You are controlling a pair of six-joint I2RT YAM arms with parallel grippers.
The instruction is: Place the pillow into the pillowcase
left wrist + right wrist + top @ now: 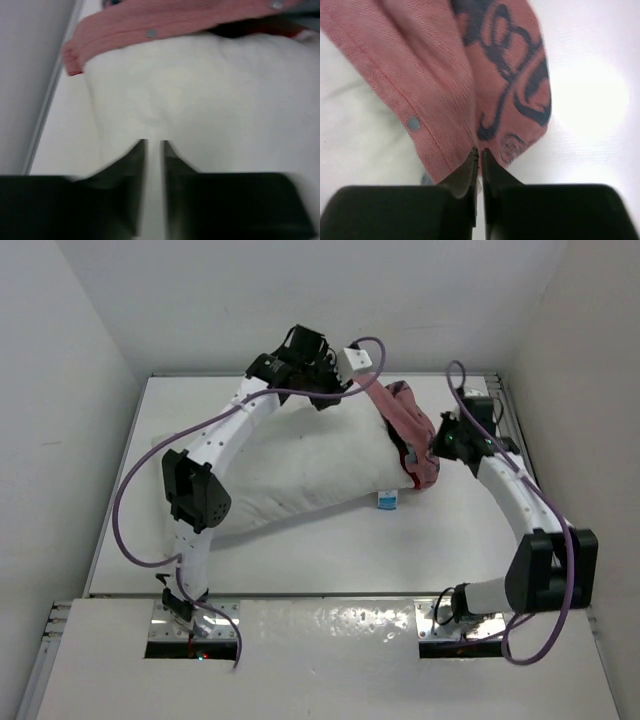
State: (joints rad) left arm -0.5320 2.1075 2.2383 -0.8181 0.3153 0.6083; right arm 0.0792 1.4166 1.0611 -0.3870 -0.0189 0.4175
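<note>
The white pillow (300,465) lies across the middle of the table. The pillowcase (410,425), pale pink side out with dark blue marks, is bunched over the pillow's right end. My left gripper (325,390) is at the pillow's far edge. In the left wrist view its fingers (153,145) stand nearly closed with white pillow fabric (210,100) between them, and the pillowcase hem (150,25) lies beyond. My right gripper (437,445) is shut on the pillowcase's edge (445,75) at its fingertips (479,152). The pillow (355,135) shows to its left.
A small blue and white tag (388,501) lies at the pillow's near right corner. White walls close in the table (300,560) on the left, back and right. A metal rail (510,415) runs along the right edge. Bare table (590,100) lies right of the pillowcase.
</note>
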